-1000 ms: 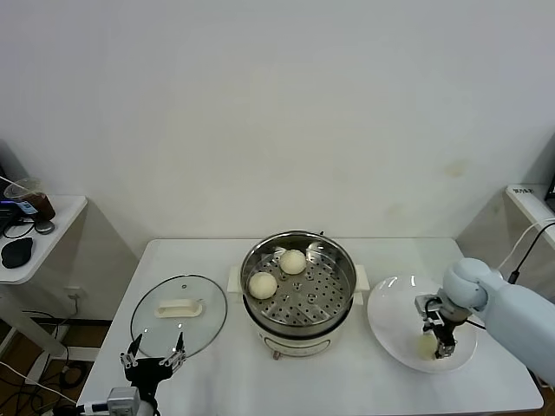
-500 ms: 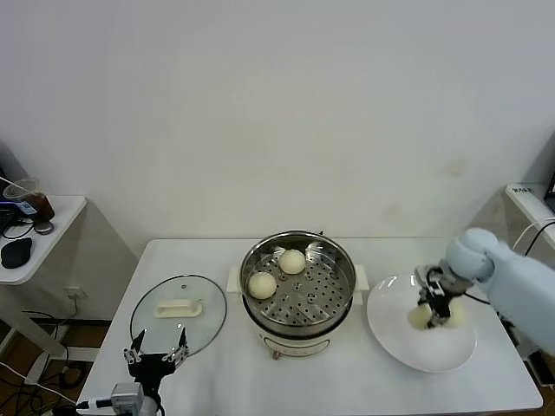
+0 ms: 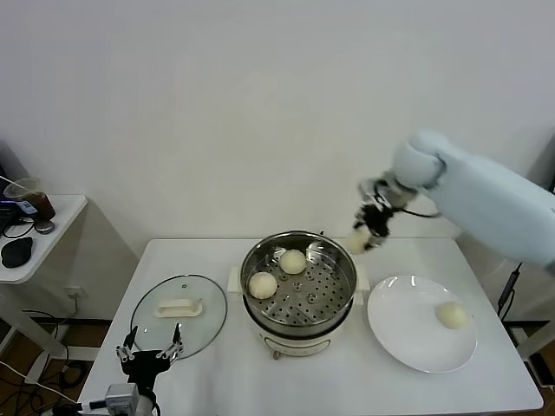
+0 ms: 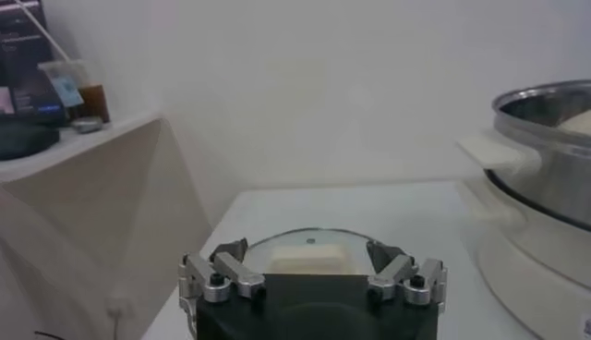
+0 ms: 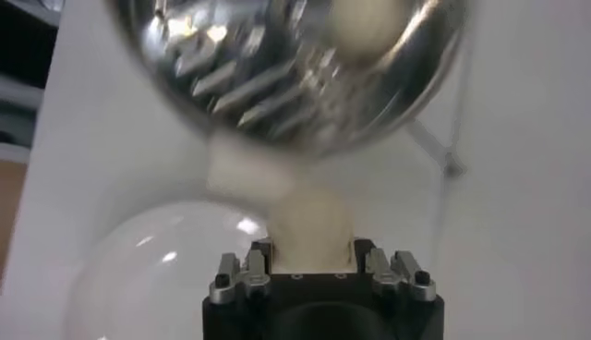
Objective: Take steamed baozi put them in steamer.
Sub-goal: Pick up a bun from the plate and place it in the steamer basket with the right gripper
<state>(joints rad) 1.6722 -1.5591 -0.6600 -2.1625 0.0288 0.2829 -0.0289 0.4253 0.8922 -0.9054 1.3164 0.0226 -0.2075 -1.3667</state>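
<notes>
Right gripper (image 3: 368, 236) fingers pinch baozi (image 5: 312, 224) above steamer (image 3: 299, 321); left gripper (image 4: 312, 280) spread.

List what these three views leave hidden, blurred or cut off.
- Right wrist view: steamer motion-blurred and cut by the top edge; contents unclear.
- Left wrist view: steamer interior hidden by its wall; glass lid partly behind the left tool.
- Head view: carried baozi blurred at the right tool.

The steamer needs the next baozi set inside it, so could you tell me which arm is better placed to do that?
The right. Its gripper already holds a baozi just above the steamer's right rim, beside the plate. The left gripper is open, low by the glass lid, holding nothing.
</notes>
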